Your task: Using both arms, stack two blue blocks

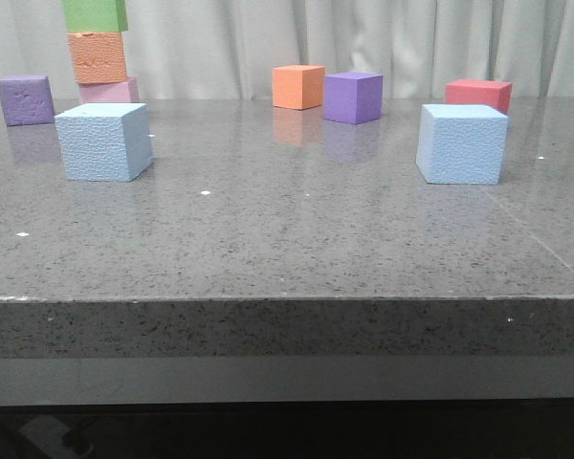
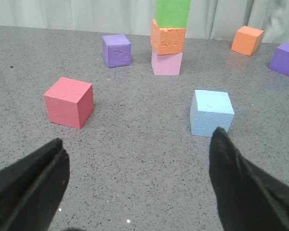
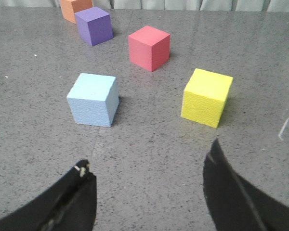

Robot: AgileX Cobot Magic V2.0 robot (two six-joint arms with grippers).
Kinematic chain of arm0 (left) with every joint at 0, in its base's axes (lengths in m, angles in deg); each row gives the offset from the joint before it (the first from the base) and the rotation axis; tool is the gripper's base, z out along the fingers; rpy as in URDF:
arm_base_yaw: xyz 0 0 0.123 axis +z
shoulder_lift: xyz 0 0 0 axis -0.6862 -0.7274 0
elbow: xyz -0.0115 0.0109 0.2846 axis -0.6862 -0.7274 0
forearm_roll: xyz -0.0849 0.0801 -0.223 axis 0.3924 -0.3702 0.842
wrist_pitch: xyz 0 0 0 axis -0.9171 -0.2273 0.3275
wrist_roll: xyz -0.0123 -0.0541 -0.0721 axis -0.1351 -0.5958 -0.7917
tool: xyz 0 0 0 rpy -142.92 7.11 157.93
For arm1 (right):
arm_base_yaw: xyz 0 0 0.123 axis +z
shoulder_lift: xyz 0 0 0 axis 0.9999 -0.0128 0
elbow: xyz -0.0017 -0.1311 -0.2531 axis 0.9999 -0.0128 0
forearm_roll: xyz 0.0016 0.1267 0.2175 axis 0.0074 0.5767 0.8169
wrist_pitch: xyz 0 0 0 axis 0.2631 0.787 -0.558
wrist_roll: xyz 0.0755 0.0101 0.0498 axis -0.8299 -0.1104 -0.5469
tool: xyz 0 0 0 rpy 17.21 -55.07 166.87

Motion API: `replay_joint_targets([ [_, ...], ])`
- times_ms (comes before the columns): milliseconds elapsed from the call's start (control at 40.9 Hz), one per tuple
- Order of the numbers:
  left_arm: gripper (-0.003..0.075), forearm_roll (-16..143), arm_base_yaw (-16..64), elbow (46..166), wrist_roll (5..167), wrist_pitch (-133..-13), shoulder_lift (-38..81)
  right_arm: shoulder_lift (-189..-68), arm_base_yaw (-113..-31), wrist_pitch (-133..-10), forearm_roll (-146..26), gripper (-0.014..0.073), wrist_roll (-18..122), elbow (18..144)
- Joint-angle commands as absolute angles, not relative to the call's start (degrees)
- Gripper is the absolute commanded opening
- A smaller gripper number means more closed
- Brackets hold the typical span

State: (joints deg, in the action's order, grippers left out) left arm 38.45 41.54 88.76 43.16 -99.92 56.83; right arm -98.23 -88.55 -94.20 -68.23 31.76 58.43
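You have 2 blue blocks: left blue block and right blue block, well apart, each flat on the table, cubes without a long axis. Both the left gripper and right gripper are spread wide, holding nothing. A 3-cube tower stands behind the left one.

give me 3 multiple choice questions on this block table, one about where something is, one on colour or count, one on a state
1. In the front view, where are the two blue blocks?
A. stacked together
B. apart, one on the left side of the table and one on the right
C. touching side by side

2. What colour tops the three-cube tower?
A. green
B. yellow
C. red

3. How are the left gripper's fingers?
A. closed on a blue block
B. closed on nothing
C. spread open, holding nothing

Answers:
1. B: the left blue block and the right blue block sit far apart on the table.
2. A: the green cube rests on the orange cube, which rests on the pink cube.
3. C: the left gripper shows bare table between its fingers.
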Motion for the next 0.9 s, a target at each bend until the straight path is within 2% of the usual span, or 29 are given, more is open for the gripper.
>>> replay_joint_targets([
  [0, 0.0586, 38.94, 41.26, 90.28, 42.93, -95.24, 55.95, -100.23, -88.76, -92.13, -66.22, 0.0512, 32.25, 61.49],
  [147, 0.0586, 38.94, 41.26, 90.28, 42.93, -95.24, 55.95, -106.48, -88.70, -99.95, -65.54, 0.0615, 32.25, 66.54],
  [367, 0.0586, 38.94, 41.26, 90.28, 42.93, -95.24, 55.95, -118.70, -88.16, -107.89, -61.34, 0.0612, 37.83, 74.59],
  [562, 0.0586, 38.94, 41.26, 90.28, 42.93, -95.24, 55.95, -129.20, -82.33, -110.53, -56.52, 0.0612, 43.07, 82.73],
  [709, 0.0586, 38.94, 41.26, 90.28, 42.93, -95.24, 55.95, -137.88, -77.48, -113.91, -62.10, 0.0612, 35.57, 90.21],
  [880, 0.0586, 38.94, 41.26, 90.28, 42.93, -95.24, 55.95, -147.11, -69.65, -117.58, -79.88, 0.0612, 19.73, 98.22],
])
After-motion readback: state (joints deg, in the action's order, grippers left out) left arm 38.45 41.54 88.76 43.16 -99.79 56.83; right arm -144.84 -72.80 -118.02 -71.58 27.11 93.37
